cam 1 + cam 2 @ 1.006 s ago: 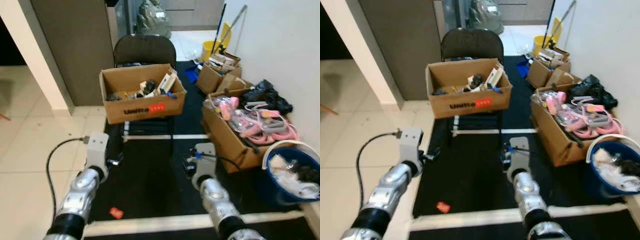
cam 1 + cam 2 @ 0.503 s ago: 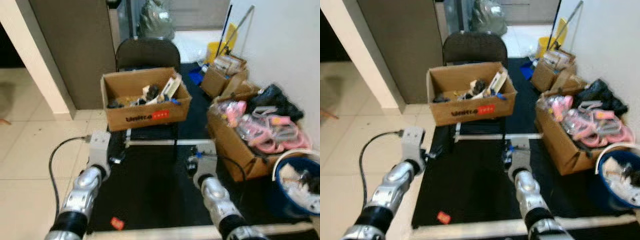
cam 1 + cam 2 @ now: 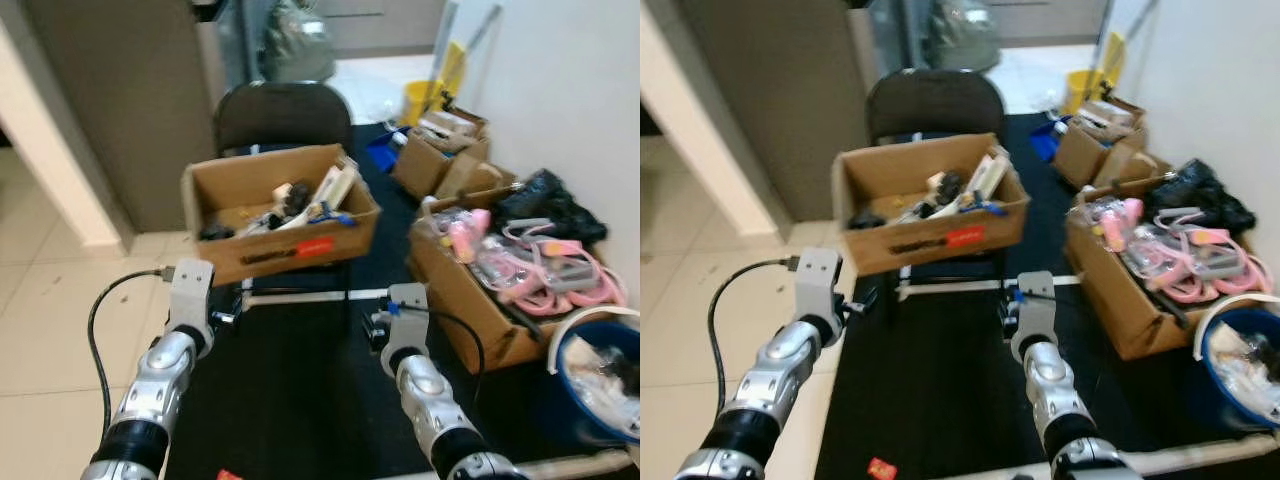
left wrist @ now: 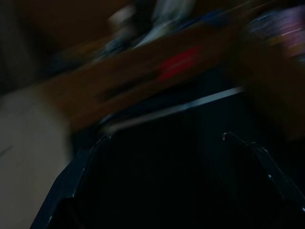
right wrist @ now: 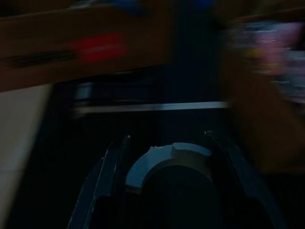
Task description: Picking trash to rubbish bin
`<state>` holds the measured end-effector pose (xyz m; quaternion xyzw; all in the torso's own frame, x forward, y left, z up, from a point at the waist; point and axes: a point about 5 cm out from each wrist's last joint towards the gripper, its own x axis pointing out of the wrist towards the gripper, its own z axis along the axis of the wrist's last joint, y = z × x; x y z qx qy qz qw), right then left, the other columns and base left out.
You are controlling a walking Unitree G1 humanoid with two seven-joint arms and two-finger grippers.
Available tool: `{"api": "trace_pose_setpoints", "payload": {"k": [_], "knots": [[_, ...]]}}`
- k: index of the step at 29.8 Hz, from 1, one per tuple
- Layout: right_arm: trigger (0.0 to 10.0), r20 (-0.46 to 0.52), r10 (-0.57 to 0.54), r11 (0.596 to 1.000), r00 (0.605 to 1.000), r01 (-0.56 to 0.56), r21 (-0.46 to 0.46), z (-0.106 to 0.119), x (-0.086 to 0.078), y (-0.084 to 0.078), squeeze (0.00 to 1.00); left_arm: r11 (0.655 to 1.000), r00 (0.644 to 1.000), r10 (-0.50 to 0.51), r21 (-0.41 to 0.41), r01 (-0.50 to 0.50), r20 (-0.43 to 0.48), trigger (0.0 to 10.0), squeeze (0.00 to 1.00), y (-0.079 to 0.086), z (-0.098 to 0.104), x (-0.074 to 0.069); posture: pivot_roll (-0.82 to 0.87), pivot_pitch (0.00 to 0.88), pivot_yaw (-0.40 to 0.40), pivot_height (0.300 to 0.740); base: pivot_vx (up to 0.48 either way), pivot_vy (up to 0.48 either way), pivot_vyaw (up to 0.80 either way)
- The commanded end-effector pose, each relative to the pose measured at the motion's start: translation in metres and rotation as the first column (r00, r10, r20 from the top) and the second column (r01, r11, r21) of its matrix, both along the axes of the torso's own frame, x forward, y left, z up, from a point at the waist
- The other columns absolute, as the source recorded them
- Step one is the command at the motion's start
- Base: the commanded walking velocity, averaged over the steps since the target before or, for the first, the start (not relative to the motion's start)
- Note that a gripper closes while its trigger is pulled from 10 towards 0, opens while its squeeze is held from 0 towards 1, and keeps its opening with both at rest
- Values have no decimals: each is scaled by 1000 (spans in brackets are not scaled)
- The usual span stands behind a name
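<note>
A small red scrap (image 3: pixel 880 468) lies on the black mat (image 3: pixel 940 390) near its front edge, below and between my arms. The blue bin (image 3: pixel 590 385) with white rubbish in it stands at the far right. My left gripper (image 3: pixel 226 320) hangs over the mat's left edge, in front of the chair; in the left wrist view its fingers (image 4: pixel 90 157) are spread wide with nothing between them. My right gripper (image 3: pixel 375 330) is over the middle of the mat. In the right wrist view its fingers (image 5: pixel 112 162) stand open and hold nothing.
A black chair (image 3: pixel 280 110) carries an open cardboard box (image 3: pixel 275 215) of clutter straight ahead. Another box (image 3: pixel 490 290) with pink items stands right of the mat, with smaller boxes (image 3: pixel 435 160) and a yellow bucket (image 3: pixel 420 100) behind. Tiled floor (image 3: pixel 50 330) lies left.
The whole view has swung and blurred as the camera moved; the red scrap now sits lower in the picture. Both arms keep the same pose.
</note>
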<state>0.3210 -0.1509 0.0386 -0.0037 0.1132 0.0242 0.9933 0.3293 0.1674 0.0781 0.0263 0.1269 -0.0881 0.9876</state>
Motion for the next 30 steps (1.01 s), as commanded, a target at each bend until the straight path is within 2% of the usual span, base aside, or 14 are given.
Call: {"api": "trace_pose_setpoints", "payload": {"k": [1, 22, 24, 30], "knots": [[10000, -7, -8, 1000, 1000, 8, 12, -3, -2, 1, 0, 1000, 1000, 6, 17, -6, -27, 10000, 0, 5, -8, -5, 10, 111, 36, 740, 360, 0, 0], [10000, -4, -2, 1000, 1000, 2, 15, -2, -1, 3, 0, 1000, 999, 7, 24, -6, -32, 10000, 0, 6, -9, -5, 18, 110, 36, 740, 362, 0, 0], [10000, 1, 14, 1000, 1000, -14, -16, -1, 0, 4, 0, 1000, 1000, 7, 25, -6, -31, 10000, 0, 6, -9, -5, 20, 105, 35, 740, 360, 0, 0], [10000, 17, 29, 999, 999, -29, -25, 2, 1, 5, 0, 1000, 1000, 8, 25, -7, -29, 10000, 0, 7, -9, -5, 20, 98, 34, 740, 362, 0, 223]]}}
